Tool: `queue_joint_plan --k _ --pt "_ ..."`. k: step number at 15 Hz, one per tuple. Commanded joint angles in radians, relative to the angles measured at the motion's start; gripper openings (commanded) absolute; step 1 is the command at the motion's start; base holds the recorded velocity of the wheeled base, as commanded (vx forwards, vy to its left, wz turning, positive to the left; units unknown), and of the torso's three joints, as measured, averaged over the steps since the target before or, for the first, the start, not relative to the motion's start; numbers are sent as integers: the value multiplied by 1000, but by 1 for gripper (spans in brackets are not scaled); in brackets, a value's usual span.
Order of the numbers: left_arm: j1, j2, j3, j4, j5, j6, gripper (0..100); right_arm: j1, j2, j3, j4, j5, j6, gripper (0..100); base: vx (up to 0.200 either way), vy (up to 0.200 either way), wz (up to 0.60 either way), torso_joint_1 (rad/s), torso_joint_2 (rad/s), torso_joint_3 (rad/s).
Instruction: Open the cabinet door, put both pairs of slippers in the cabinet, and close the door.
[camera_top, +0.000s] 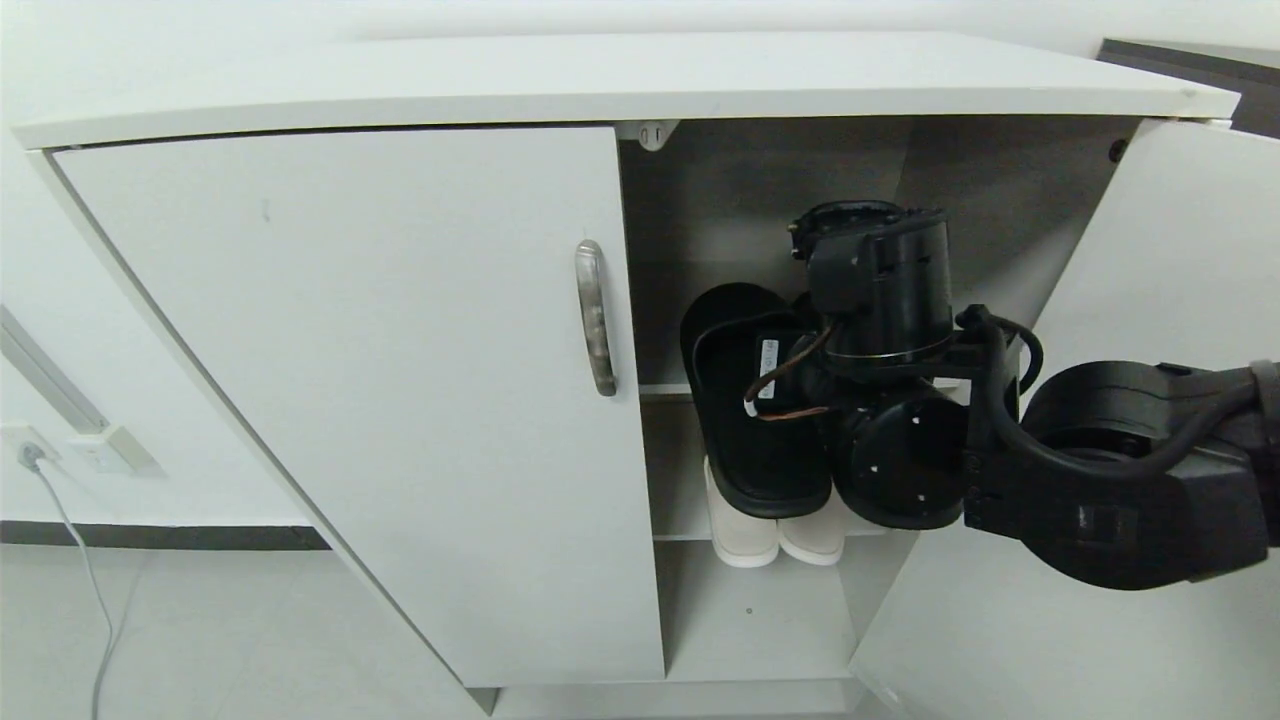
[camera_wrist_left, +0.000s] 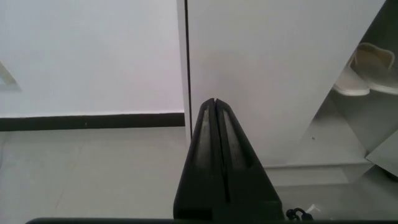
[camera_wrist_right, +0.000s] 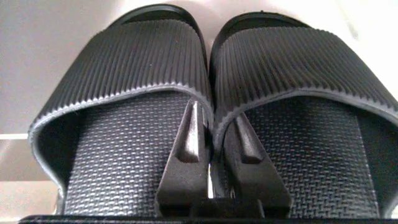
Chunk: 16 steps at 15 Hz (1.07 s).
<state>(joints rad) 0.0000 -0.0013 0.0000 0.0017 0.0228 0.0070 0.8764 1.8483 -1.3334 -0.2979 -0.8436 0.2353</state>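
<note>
The right pincer (camera_wrist_right: 214, 134) grips the black slippers (camera_top: 755, 400) by the straps in the open cabinet (camera_top: 600, 85), above the white slippers (camera_top: 775, 540). The left pincer (camera_wrist_left: 214, 109) is closed, empty.

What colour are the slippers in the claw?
The slippers are black; the right wrist view shows it best.

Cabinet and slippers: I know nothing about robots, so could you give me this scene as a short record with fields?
cabinet: white; left door shut, right door swung open
black slippers: pair held side by side in the opening, around upper shelf level
white slippers: inside, on the shelf below
right gripper: shut on the black slippers, pinching their adjoining strap edges
left gripper: shut, empty, outside facing the left door
left to do: release the black slippers, close the right door
</note>
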Motion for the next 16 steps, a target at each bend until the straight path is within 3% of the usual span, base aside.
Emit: queue_joint_plan --k 1,6,11,16 --pt "0 1 0 0 0 -1 0 -20 37 -33 0 1 -14 0 0 0 0 0 0 0" --pt "0 1 0 0 0 -1 0 -93 135 -217 22 69 -59 0 0 0 0 0 0 0" --pt "0 1 0 0 0 -1 0 -181 244 -464 137 77 -57 0 0 0 0 0 0 0" --pt "0 1 0 0 0 -1 0 -197 267 -532 200 113 -44 0 0 0 0 0 0 0"
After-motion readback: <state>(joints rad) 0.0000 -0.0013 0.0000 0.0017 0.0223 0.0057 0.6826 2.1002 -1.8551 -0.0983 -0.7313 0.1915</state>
